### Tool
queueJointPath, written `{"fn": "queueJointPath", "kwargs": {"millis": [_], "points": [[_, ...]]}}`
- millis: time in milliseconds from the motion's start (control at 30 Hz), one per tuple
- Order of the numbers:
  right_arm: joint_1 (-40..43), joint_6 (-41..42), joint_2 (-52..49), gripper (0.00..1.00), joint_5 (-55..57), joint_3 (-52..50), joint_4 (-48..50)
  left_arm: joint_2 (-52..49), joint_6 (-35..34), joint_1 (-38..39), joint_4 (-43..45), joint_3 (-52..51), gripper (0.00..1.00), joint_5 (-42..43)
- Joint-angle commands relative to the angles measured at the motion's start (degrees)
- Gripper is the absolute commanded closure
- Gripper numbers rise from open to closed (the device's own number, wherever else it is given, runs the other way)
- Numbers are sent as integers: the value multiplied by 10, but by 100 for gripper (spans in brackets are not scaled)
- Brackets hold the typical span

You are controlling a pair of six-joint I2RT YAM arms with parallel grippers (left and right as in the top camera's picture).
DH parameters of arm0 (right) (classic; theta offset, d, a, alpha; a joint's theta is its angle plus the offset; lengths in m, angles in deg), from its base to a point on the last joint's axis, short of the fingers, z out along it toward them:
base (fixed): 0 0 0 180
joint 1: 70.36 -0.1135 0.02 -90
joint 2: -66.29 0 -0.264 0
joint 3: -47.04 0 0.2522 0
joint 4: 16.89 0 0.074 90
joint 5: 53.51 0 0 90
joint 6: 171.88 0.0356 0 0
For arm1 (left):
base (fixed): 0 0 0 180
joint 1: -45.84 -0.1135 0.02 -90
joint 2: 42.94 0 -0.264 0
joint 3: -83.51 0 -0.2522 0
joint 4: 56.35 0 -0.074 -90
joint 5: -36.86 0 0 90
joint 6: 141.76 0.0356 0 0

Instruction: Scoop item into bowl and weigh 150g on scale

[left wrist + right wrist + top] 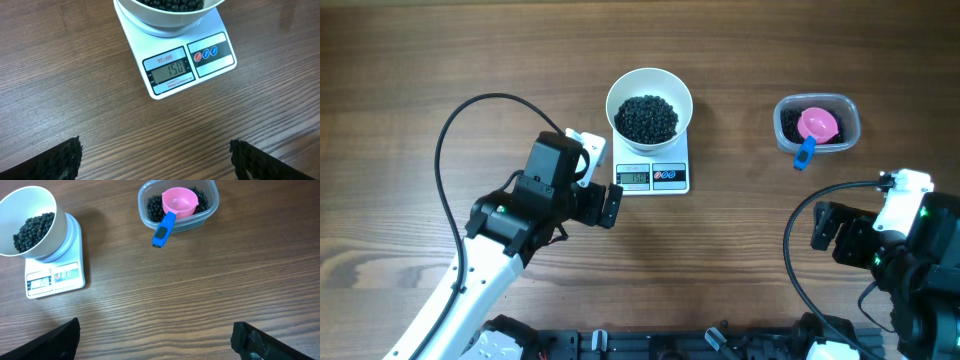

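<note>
The heap of tiny round black beads [646,118] lies in the round white bowl [617,92], filling its bottom. The bowl stands upright on the small flat white rectangular kitchen scale [653,176], which sits toward the far edge of the wooden table [440,60], about midway along it. The grey digital display [171,70] reads 150, so by this reading the target weight is met and the step in hand is verification.

1. Read the display from the left wrist view; the overhead view shows the digits much smaller.
2. Do not touch the bowl, the scale platform or its three round buttons [206,53]; any contact may alter the reading.
3. Add no more beads. Leave the small pink scoop [817,124] where it rests, in the clear rounded-rectangular plastic tub [850,115] toward the far right corner, its blue handle [804,152] overhanging the near wall.

The left gripper [157,167] hovers near the scale's front edge, jaws spread wide and empty. The right gripper [155,340] stands well apart, near the right front edge, likewise spread and empty.
</note>
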Motion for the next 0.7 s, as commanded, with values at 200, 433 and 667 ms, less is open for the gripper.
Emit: {"fn": "queueJointPath", "kwargs": {"millis": [200,433,667], "points": [[-5,21,-1,0,-13,1,44,-2,7,-3,2,-3,0,-3],[-84,18,3,0,57,1,99,-2,7,-3,2,-3,0,-3],[-111,-52,8,0,69,-5,153,-2,7,-3,1,-3,0,-3]]}}
